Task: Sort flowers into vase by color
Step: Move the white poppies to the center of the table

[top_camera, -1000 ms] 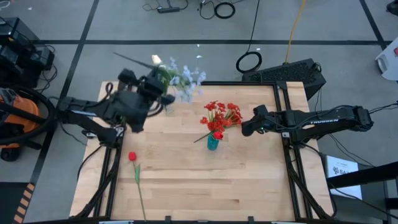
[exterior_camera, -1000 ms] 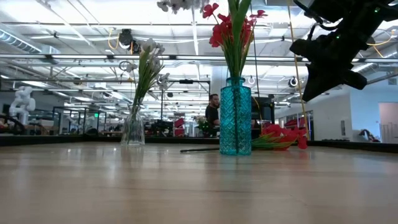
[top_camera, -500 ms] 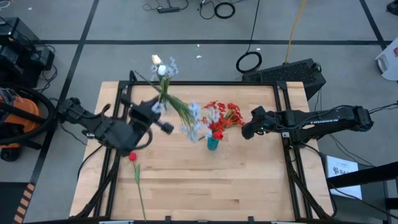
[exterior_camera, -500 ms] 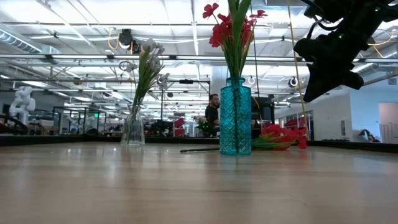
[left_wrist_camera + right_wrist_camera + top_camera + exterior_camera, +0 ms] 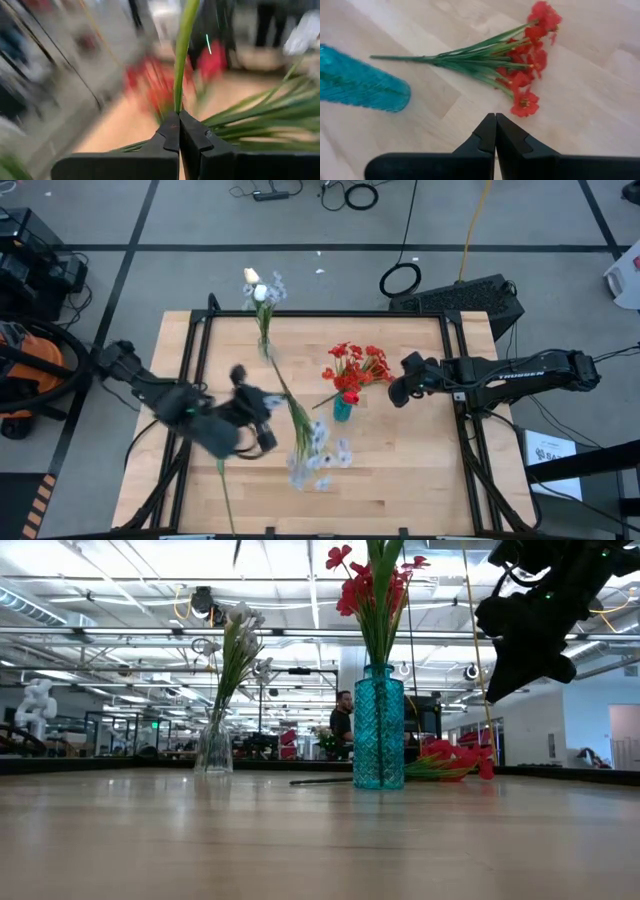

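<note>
My left gripper [image 5: 270,414] is over the table's middle left, shut on a pale bluish-white sprig [image 5: 314,460] whose blossoms reach toward the near edge. In the left wrist view its stem [image 5: 181,60] rises from between the fingers. A clear vase [image 5: 213,750] at the far edge holds white rosebuds [image 5: 255,286]. A teal vase [image 5: 342,409] holds red blooms [image 5: 372,585]. A red bunch [image 5: 517,65] lies flat beside it. A single red flower's stem [image 5: 226,495] lies near the left arm. My right gripper [image 5: 394,392] hovers shut, right of the teal vase. My left gripper pinches the sprig's thin green stem [image 5: 176,106] between its two fingertips, fingers lying across it. The sprig is lifted clear of the table, with its leaves [image 5: 260,112] fanning to one side and the blossoms [image 5: 318,462] hanging out past the gripper toward the near edge.
The wooden tabletop [image 5: 400,480] shows bare board on its near right half. A dark frame rail [image 5: 460,350] runs along the right side. Beyond the far edge, the low view shows a person [image 5: 342,720] in the room.
My left gripper has swung from the far left corner by the clear vase toward the near edge, carrying the pale sprig. The blossoms passed left of the teal vase and now hang over the table's near middle.
</note>
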